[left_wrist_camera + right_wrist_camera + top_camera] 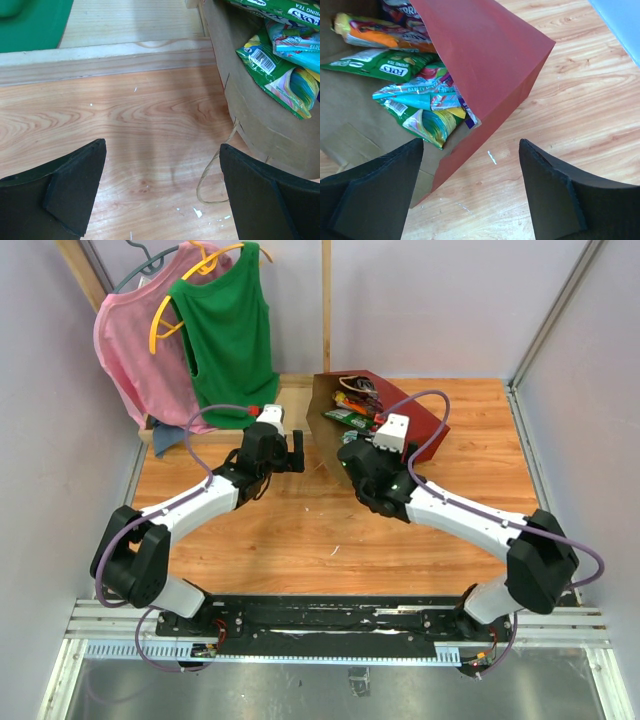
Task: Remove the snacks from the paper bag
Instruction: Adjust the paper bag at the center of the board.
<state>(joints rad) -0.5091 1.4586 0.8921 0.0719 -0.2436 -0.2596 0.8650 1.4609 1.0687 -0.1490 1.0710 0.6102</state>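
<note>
Snacks [420,107] lying in tipped bag [485,65], none out. Reaching step: right gripper [470,190] agape, empty, at bag's lip; left gripper [162,190] wide, empty (beside handle [215,175]). Next: grip bag's edge, turn the bag.

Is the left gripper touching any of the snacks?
Apart: left wrist view shows the paper bag wall between the left gripper and the snacks.

Glossy crinkled plastic on the snacks [420,120]; matt smooth paper on the paper bag [485,55]; smooth, lightly shiny grained wood on the desk [125,115].
</note>
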